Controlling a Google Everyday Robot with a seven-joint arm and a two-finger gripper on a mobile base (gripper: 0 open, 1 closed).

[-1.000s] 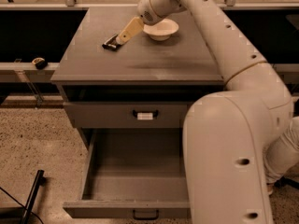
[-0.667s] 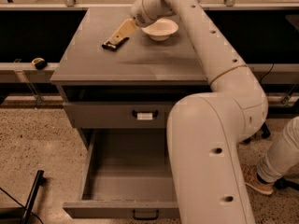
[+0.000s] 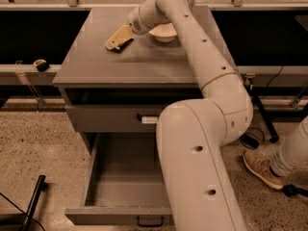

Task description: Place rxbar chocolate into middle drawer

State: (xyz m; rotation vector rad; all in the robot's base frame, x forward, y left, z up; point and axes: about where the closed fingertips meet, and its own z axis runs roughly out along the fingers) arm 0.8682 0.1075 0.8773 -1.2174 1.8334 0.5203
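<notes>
The rxbar chocolate (image 3: 114,47) lies on the grey cabinet top (image 3: 96,66), left of the middle. Only a dark sliver of it shows beneath my gripper (image 3: 117,38), which sits low right over it, reaching in from the right. The middle drawer (image 3: 122,177) is pulled wide open at the bottom of the view. Its deep grey inside holds nothing that I can see, and its small dark handle (image 3: 149,221) is at the front edge. My arm (image 3: 202,143) hides the drawer's right part.
A round white bowl (image 3: 164,32) stands on the cabinet top just right of the gripper. The shut drawer above has a white tag on its handle (image 3: 148,120). A person's leg and shoe (image 3: 263,169) are at the right. A dark pole (image 3: 32,203) leans at the bottom left.
My arm has swung left across the view and now covers more of the open drawer. The gripper has stayed over the bar and come lower onto it.
</notes>
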